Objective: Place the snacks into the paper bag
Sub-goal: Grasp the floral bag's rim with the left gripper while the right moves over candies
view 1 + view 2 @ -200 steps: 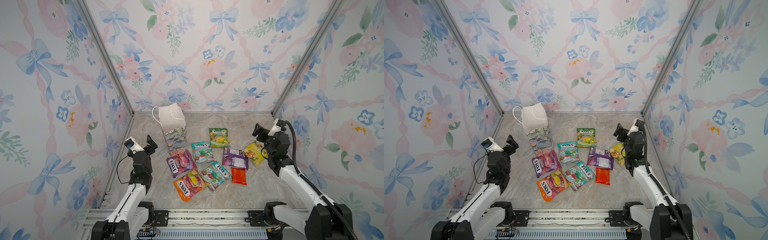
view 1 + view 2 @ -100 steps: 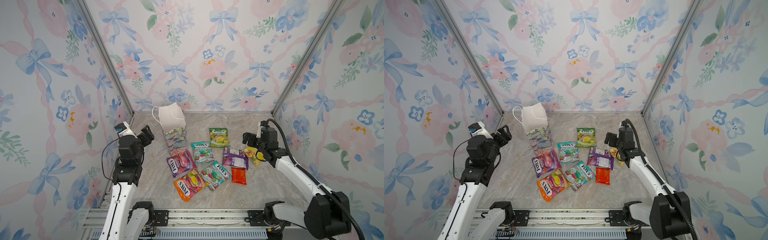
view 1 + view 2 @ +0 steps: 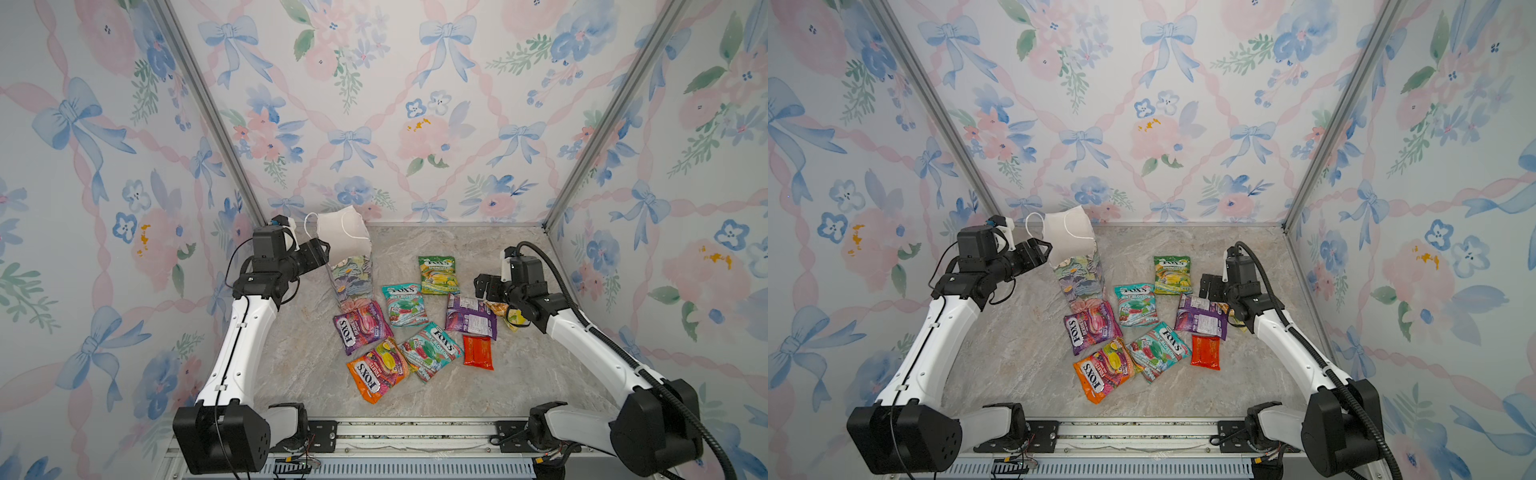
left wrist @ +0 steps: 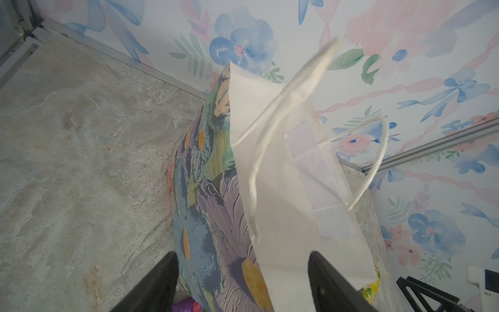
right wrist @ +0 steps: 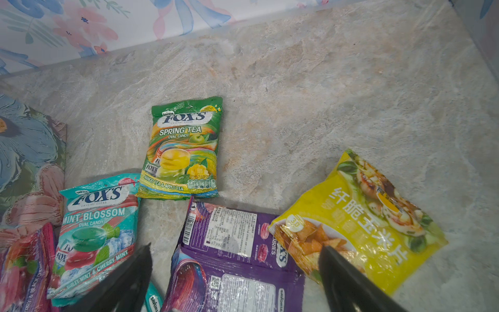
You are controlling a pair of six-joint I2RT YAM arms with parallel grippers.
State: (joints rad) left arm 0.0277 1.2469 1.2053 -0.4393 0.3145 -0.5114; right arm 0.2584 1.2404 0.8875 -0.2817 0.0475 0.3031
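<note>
L end effector (image 3: 322,252) raised, wide at paper bag (image 3: 351,274) rim; R end effector (image 3: 483,286) low, wide over purple packet (image 3: 471,318).

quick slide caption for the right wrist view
Open right gripper poised over the purple packet, flanked by the teal Mint Blossom packet and the yellow packet, green Spring Tea packet ahead.

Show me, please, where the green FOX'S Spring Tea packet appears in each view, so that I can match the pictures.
In a top view: the green Spring Tea packet lies farthest back among the snacks, right of the paper bag.
In a top view: same place, right of the paper bag.
Left wrist: not in it.
Right wrist: flat on the table, next to the teal Mint Blossom packet.
Shared landmark: the paper bag, also in both wrist views.
</note>
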